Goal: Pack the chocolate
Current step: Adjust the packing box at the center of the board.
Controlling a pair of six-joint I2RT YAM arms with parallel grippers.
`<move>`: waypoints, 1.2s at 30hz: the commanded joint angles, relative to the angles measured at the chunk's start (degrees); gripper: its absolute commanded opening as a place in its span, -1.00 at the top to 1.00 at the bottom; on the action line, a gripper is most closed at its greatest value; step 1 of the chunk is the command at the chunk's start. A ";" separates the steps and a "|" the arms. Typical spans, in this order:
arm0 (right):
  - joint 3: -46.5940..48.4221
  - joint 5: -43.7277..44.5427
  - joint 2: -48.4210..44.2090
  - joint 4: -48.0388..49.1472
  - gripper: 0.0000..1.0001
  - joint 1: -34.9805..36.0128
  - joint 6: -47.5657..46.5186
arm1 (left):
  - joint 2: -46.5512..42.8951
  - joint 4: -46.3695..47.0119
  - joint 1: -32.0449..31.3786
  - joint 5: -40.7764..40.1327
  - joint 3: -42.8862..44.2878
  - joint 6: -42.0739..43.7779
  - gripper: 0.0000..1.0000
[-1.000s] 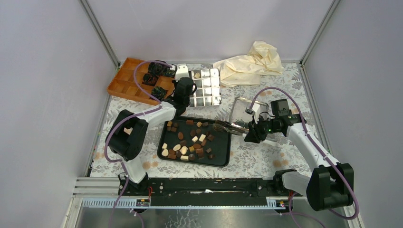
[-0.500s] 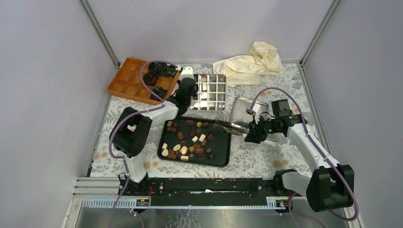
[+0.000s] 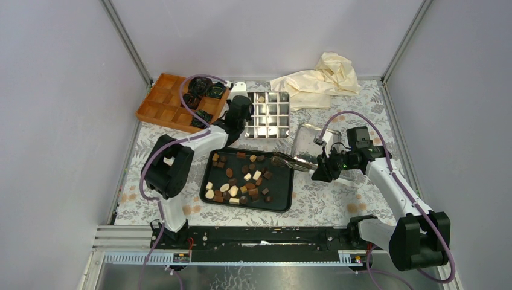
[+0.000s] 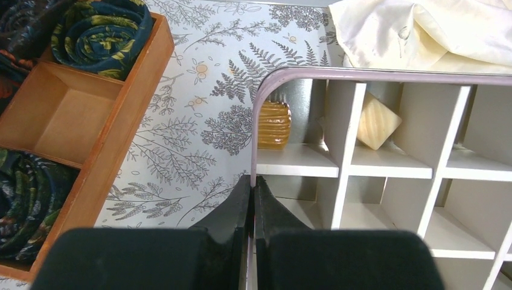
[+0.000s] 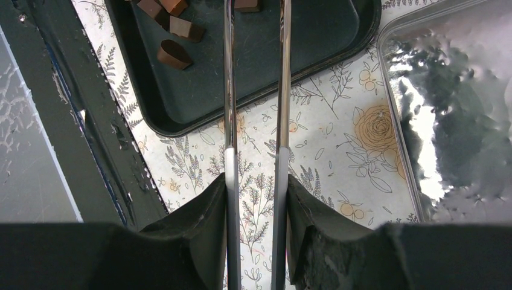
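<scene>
left of the tongs (image 3: 293,161), along their axis, lies the chocolate (image 3: 257,175); your right gripper (image 5: 253,199) clenches them, left gripper (image 4: 252,193) pinches the box (image 4: 362,75).

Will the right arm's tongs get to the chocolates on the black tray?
Probably yes: the tongs in the right gripper poke over the tray, nothing blocking the chocolates; left gripper grips the grid box.

Table (image 3: 326,202): flat, covered with a fern-and-flower print.
Directly on it, except the metal box, held up by the left gripper:
- orange wooden divider box (image 3: 160,103), upper left
- partitioned metal box (image 3: 270,113), upper centre, just right of it, not touching
- black tray (image 3: 278,205), centre
- shiny metal lid (image 3: 306,142), right of tray
- crumpled cream cloth (image 3: 320,78), upper right
</scene>
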 commanded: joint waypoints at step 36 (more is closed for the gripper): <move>1.29 -3.92 -0.83 0.03 0.88 -1.36 -0.99 | 20.50 -40.31 2.95 4.18 29.78 -15.46 0.49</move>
